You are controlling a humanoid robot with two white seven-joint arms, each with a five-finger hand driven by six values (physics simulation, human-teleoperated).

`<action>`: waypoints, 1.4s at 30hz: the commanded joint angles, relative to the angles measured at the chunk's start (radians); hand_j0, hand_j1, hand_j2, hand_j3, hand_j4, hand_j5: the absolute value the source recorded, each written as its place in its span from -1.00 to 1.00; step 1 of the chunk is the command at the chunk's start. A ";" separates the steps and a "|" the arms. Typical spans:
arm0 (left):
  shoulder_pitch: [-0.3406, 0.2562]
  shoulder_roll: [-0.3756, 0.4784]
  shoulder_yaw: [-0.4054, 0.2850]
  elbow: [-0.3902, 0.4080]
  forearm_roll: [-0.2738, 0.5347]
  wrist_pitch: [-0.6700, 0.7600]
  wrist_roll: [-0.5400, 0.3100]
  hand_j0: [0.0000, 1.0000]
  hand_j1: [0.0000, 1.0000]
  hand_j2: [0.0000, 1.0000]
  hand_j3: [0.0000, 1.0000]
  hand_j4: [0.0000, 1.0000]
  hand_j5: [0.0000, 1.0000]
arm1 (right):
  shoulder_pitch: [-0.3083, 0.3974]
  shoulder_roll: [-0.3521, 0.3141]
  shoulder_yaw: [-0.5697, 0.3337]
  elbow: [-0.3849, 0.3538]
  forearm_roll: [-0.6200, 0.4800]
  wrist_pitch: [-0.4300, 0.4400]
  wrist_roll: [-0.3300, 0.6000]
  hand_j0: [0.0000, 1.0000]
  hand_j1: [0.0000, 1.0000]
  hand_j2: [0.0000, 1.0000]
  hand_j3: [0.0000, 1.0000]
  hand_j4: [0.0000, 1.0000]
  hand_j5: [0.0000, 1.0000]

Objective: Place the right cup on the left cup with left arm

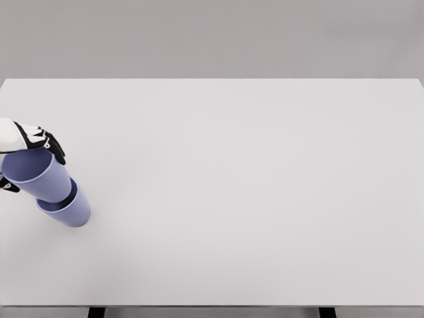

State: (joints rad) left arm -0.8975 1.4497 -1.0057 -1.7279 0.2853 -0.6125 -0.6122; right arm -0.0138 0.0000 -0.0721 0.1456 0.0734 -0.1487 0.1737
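Left hand: the left hand comes in at the far left edge of the head view, white with black fingertips, and only part of it shows.
Grip: its fingers are curled round the rim of the upper cup, one dark fingertip showing at the back of the rim and another low at the picture's edge on the near side, so the hand has hold of that cup.
Upper cup: the upper cup, lavender blue, is tilted with its open mouth leaning up and to the left toward the hand, and its base is toward the mouth of the cup beneath.
Lower cup: the lower cup, same lavender blue, stands on the desk near the left edge, and its rim shows past the bottom of the upper cup.
Fit: the upper one is held at the lower one's mouth, about in line with it; whether its base goes in, and how deep, I cannot tell.
Desk: the desk is a wide pale grey top that fills most of the view, with both cups at its left side, about midway between the far and near edges.
Backdrop: a plain grey wall runs behind the far edge of the desk.
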 commanded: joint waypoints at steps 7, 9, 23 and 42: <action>0.002 -0.012 0.002 0.019 -0.012 0.002 0.001 -0.04 -0.04 -0.04 -0.04 -0.04 -0.04 | 0.000 0.000 0.000 0.000 0.000 0.000 0.001 1.00 1.00 1.00 1.00 1.00 1.00; 0.002 -0.011 0.002 0.024 -0.012 0.002 0.001 -0.04 -0.04 -0.04 -0.04 -0.04 -0.04 | 0.000 0.000 0.000 0.000 0.000 0.000 0.001 1.00 1.00 1.00 1.00 1.00 1.00; 0.018 -0.048 0.002 0.060 -0.035 0.002 0.001 0.45 0.45 0.45 0.45 0.45 0.45 | 0.000 0.000 0.000 0.000 0.000 0.000 0.000 1.00 1.00 1.00 1.00 1.00 1.00; 0.006 0.014 0.125 0.045 0.075 0.002 0.001 1.00 1.00 1.00 1.00 1.00 1.00 | 0.000 0.000 0.000 0.000 0.000 0.000 0.000 1.00 1.00 1.00 1.00 1.00 1.00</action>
State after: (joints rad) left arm -0.8913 1.4622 -0.9069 -1.6819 0.3132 -0.6137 -0.6113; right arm -0.0138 0.0000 -0.0720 0.1456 0.0733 -0.1487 0.1736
